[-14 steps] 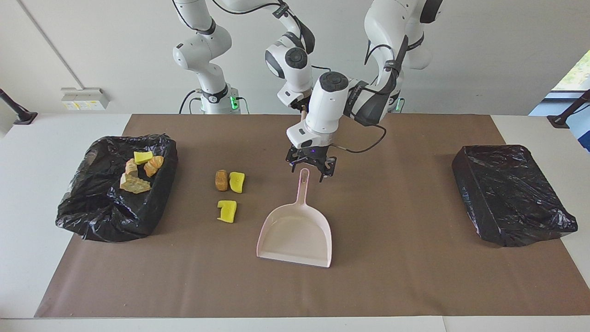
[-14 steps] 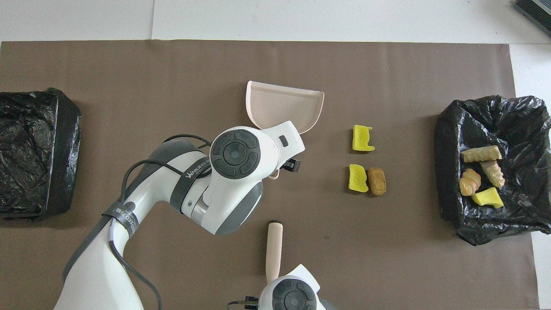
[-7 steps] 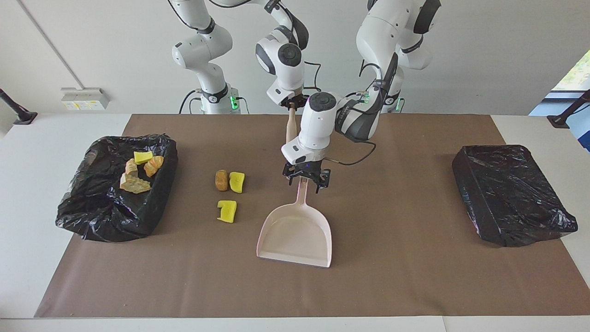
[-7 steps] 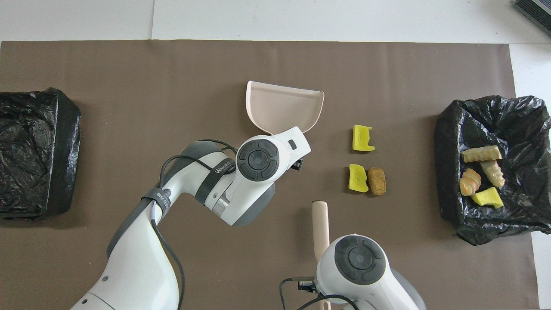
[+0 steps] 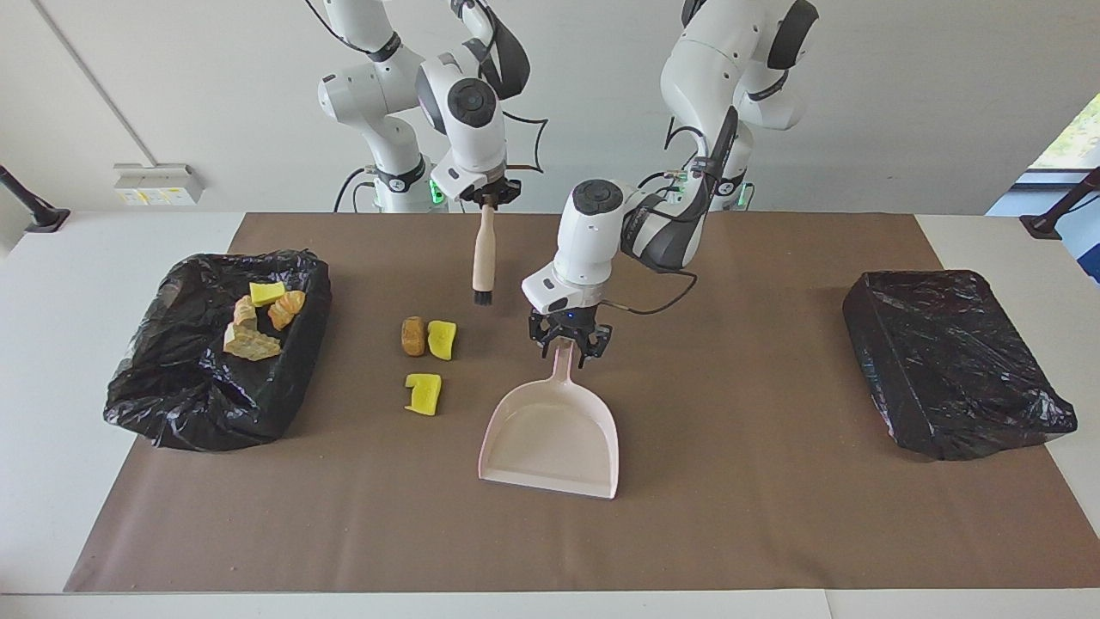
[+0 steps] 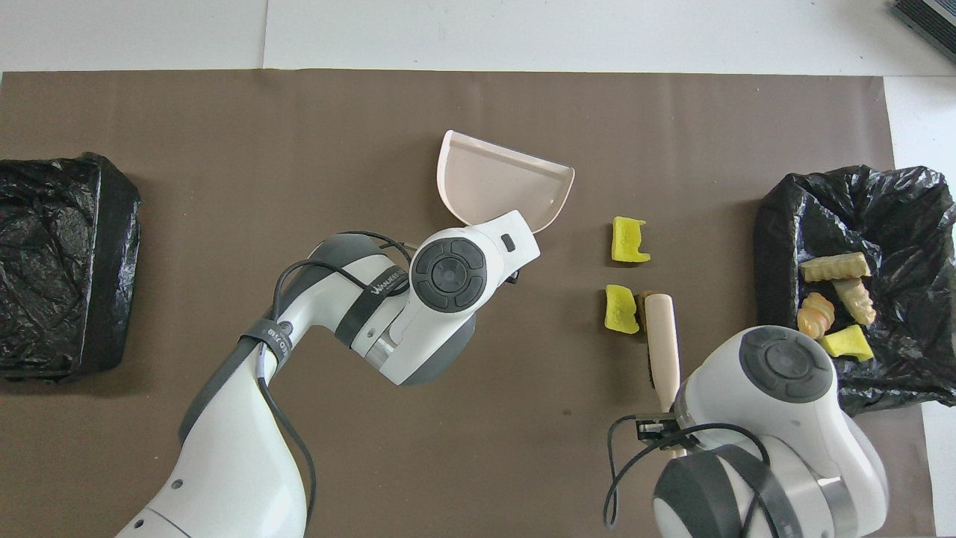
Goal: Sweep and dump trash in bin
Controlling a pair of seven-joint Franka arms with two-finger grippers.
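The dustpan [image 5: 550, 434] handle is gripped by the left claw [image 5: 565, 342] at frame centre; the brush [image 5: 484, 254], clamped in the right claw [image 5: 488, 194], is hung to the right of the trash [image 5: 427, 354].

Covered black bin [image 5: 954, 361] on brown mat [image 5: 739, 533]

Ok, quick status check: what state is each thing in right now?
Dustpan: flat on the mat, empty, handle in the left tool.
Brush: held up by the right tool, bristles down.
Loose trash: three pieces on the mat, unswept.
Open bin: four pieces inside.
Other bin: covered in black plastic.
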